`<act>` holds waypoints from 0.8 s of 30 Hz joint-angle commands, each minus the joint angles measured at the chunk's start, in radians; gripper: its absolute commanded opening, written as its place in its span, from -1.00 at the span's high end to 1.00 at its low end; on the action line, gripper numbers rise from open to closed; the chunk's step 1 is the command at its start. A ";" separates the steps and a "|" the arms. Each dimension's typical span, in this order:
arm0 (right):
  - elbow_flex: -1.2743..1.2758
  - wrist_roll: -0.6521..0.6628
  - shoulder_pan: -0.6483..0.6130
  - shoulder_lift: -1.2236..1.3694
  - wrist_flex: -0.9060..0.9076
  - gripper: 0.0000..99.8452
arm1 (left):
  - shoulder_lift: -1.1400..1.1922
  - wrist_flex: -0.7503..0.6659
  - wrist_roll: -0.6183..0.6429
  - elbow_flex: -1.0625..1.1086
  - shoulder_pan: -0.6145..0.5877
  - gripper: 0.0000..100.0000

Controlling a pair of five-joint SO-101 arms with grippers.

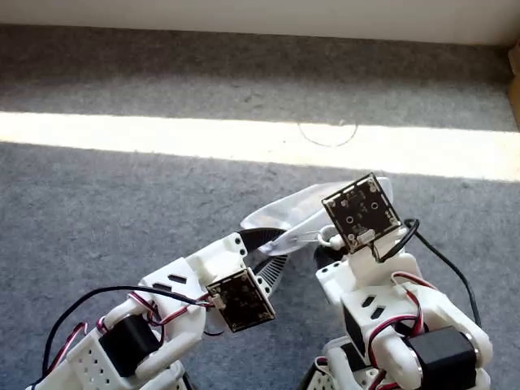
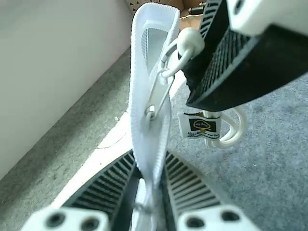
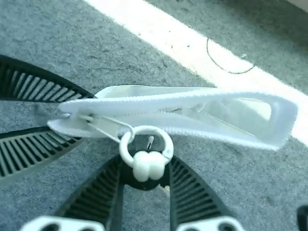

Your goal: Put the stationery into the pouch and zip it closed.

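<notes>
White pouch [image 1: 280, 215], left tool [image 2: 151, 166] clamped on one end of the pouch, right tool [image 3: 145, 179] pinched together on its zip pull [image 3: 146, 163]

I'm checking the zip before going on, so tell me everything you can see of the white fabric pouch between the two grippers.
The white fabric pouch is flat and soft, with a mesh-like side, its zip mouth gaping open along most of its length. The left gripper clamps one end beside the slider; the right gripper pinches the white pull ring. Grey carpet lies beneath.
</notes>
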 commanded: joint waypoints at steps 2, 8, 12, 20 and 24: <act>-0.050 -0.020 0.015 0.001 -0.038 0.99 | -0.012 -0.002 -0.006 -0.013 -0.027 0.99; -0.050 -0.055 0.015 0.001 -0.104 0.99 | -0.012 -0.002 -0.006 -0.012 -0.027 0.99; -0.050 -0.055 0.065 0.001 -0.133 0.99 | -0.012 0.000 -0.006 -0.008 -0.027 0.99; -0.050 -0.087 0.140 0.001 -0.189 0.99 | -0.012 0.000 -0.006 -0.008 -0.027 0.99; -0.050 -0.089 0.140 0.001 -0.194 0.99 | -0.012 0.002 -0.006 -0.008 -0.027 0.99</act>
